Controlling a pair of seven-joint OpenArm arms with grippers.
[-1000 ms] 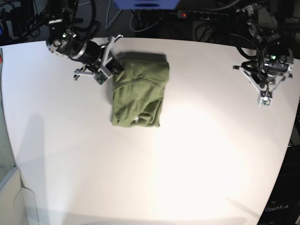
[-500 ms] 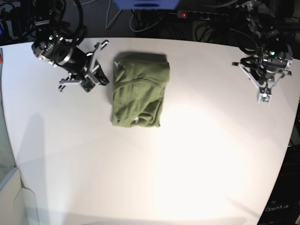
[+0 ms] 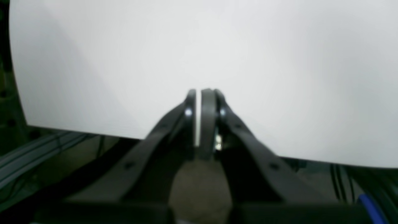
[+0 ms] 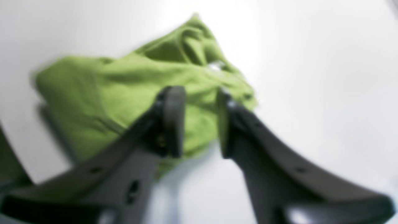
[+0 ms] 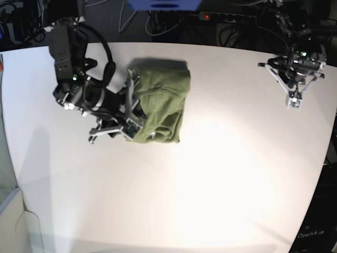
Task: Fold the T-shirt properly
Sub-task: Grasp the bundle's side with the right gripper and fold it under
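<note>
The T-shirt (image 5: pixel 158 100) lies folded into a compact olive-green rectangle at the back middle of the white table (image 5: pixel 210 174). In the right wrist view the T-shirt (image 4: pixel 124 90) fills the space just beyond the fingers, a small white label showing near its far end. My right gripper (image 5: pixel 131 108) stands open at the shirt's left edge, well above the table; in its own view the right gripper (image 4: pixel 199 121) holds nothing between its fingers. My left gripper (image 5: pixel 293 101) is shut and empty at the back right, far from the shirt. The left gripper (image 3: pixel 199 93) hangs over bare table near the edge.
Behind the table's rear edge lie dark cables and a power strip (image 5: pixel 206 16) with a red light. A blue object (image 5: pixel 163 4) sits at the top centre. The table's edge runs close under the left gripper.
My right arm swung from the back left corner toward the front, over to the shirt's left edge, and its jaws opened. The left arm drifted slightly backward. The shirt has not moved.
</note>
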